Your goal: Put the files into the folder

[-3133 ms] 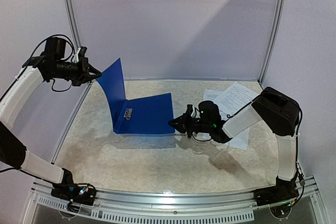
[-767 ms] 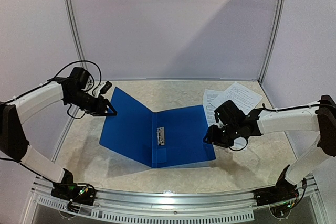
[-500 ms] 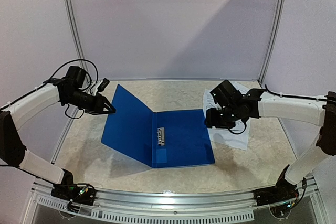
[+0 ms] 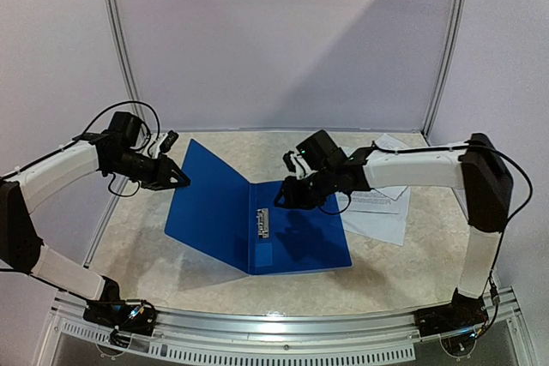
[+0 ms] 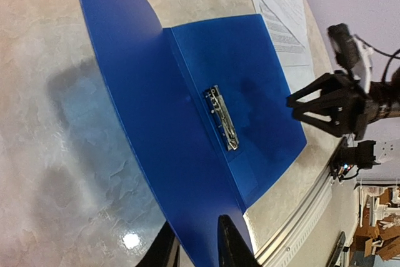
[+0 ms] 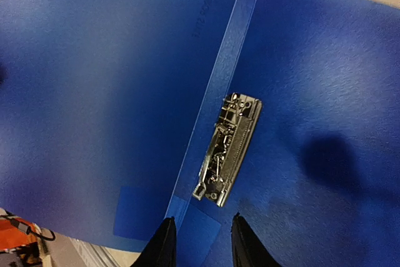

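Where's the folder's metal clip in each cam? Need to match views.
Top external: clip at lower centre, on the open folder.
Left wrist: clip mid-frame, lying diagonally.
Right wrist: clip at centre, large and close.
Shared landmark: the spine fold; in all three views the clip sits just right of it.
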Robot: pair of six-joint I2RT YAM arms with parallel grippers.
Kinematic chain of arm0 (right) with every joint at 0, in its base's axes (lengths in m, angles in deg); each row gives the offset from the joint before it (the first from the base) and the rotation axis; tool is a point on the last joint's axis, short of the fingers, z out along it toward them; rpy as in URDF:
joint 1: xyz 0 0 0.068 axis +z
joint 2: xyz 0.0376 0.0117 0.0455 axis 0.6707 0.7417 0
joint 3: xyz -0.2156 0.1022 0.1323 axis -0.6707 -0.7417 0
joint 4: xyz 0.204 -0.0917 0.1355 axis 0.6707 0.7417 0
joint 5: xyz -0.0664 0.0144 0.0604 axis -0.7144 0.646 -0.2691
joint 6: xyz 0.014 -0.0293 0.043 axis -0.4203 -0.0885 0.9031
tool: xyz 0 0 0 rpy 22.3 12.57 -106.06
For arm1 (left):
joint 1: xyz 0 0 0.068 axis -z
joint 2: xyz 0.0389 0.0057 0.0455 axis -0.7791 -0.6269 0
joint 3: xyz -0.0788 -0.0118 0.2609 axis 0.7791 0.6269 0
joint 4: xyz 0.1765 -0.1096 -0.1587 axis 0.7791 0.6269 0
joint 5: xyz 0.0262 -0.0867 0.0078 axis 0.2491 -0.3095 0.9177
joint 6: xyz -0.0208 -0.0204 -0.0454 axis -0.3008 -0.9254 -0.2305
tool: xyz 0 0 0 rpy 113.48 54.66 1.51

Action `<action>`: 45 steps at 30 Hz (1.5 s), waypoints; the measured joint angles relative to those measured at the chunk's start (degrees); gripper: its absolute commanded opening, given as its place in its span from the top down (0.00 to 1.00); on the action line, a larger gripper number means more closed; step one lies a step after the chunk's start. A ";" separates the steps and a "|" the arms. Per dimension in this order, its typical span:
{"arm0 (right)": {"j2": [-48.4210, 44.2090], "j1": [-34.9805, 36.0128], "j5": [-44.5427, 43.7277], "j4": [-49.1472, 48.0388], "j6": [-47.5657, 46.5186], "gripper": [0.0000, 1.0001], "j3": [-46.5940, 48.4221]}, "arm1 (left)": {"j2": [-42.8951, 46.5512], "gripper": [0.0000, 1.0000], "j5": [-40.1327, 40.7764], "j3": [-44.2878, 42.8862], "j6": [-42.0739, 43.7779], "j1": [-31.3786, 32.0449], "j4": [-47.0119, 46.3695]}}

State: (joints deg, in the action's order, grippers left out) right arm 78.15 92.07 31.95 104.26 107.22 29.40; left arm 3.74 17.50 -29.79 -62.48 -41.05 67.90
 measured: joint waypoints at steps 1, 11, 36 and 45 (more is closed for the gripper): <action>1.92 0.00 1.97 -1.46 0.90 0.72 0.20 | 0.00 0.77 -0.11 0.17 -0.20 0.00 -0.20; 12.83 0.46 13.90 -11.82 9.44 0.83 0.42 | 0.00 0.78 -0.83 0.79 -1.03 -0.02 -1.03; 15.34 1.79 13.53 -12.48 12.59 0.87 0.26 | 0.00 0.78 -0.70 0.81 -1.01 -0.28 -1.44; 15.34 2.08 14.53 -13.07 13.31 0.85 -0.02 | 0.02 0.78 -0.66 0.81 -1.01 -0.44 -1.44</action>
State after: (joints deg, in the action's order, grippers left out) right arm 93.49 94.15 46.49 91.19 120.53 29.38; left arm 3.76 16.85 -28.98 -63.49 -41.49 66.46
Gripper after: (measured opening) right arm 0.147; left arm 0.218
